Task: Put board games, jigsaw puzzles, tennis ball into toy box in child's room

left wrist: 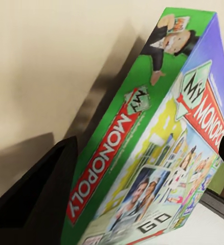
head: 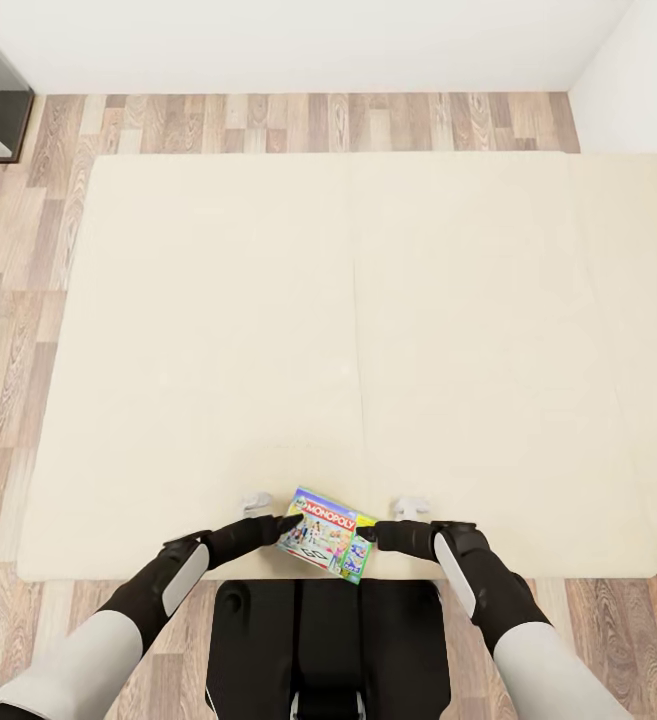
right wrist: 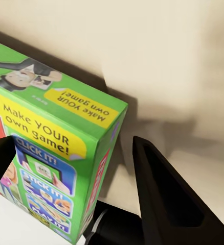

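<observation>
Your Monopoly box (head: 326,535) sits tilted at the near edge of the bed (head: 218,330), held between both arms just in front of the robot's trunk. Your left gripper (head: 286,524) straddles the box's left end: one dark finger (left wrist: 38,199) lies beside its green side and another tip at the printed face. Your right gripper (head: 371,537) grasps the right end, its fingers (right wrist: 168,194) on either side of the green corner.
</observation>
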Tool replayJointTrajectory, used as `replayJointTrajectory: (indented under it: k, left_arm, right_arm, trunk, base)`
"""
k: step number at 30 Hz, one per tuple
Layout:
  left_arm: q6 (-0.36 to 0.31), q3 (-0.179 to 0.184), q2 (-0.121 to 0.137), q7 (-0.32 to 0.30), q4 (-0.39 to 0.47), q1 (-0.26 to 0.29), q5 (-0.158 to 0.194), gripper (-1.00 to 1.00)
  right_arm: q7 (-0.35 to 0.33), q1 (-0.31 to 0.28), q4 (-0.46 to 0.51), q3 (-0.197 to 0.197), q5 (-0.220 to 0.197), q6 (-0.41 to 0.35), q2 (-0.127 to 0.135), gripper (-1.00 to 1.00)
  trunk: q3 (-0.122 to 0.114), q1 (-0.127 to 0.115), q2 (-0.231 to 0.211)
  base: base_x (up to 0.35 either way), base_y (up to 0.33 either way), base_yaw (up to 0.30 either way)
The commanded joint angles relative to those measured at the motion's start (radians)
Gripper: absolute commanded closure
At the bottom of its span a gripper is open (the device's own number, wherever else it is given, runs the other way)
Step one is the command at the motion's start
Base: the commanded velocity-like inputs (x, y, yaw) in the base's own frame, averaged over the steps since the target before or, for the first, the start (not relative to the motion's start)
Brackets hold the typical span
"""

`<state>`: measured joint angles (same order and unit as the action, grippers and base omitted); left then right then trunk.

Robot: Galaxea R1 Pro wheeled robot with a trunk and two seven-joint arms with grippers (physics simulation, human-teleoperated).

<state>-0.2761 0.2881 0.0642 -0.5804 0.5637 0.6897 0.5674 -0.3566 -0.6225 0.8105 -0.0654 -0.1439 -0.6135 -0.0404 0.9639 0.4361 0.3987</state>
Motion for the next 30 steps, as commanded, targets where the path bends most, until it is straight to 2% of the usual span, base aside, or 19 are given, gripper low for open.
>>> replayJointTrajectory:
  k: [1, 3, 10, 30]
  left_arm:
    - [-0.007, 0.006, -0.006, 0.000, 0.001, 0.000, 0.014, -1.00]
    - [-0.002, 0.005, -0.005, -0.005, 0.002, 0.000, -0.002, -1.00]
    - [0.003, 0.004, -0.005, -0.016, 0.003, 0.000, -0.023, -1.00]
    - [0.019, 0.002, -0.005, -0.021, 0.004, 0.007, -0.037, -1.00]
  right_arm:
    - [0.007, 0.000, 0.001, 0.002, 0.009, 0.000, 0.000, -1.00]
    - [0.007, 0.000, 0.002, 0.002, 0.009, 0.000, 0.000, -1.00]
    - [0.006, 0.000, 0.002, 0.003, 0.009, 0.000, 0.001, -1.00]
    - [0.005, 0.001, 0.005, 0.003, 0.008, -0.002, 0.001, -1.00]
  trunk:
    - [0.001, 0.014, 0.001]
    - [0.001, 0.014, 0.001]
    - [0.001, 0.014, 0.001]
    - [0.001, 0.014, 0.001]
  base:
    - [0.000, 0.000, 0.000]
    - [0.000, 0.000, 0.000]
    - [0.000, 0.000, 0.000]
    - [0.000, 0.000, 0.000]
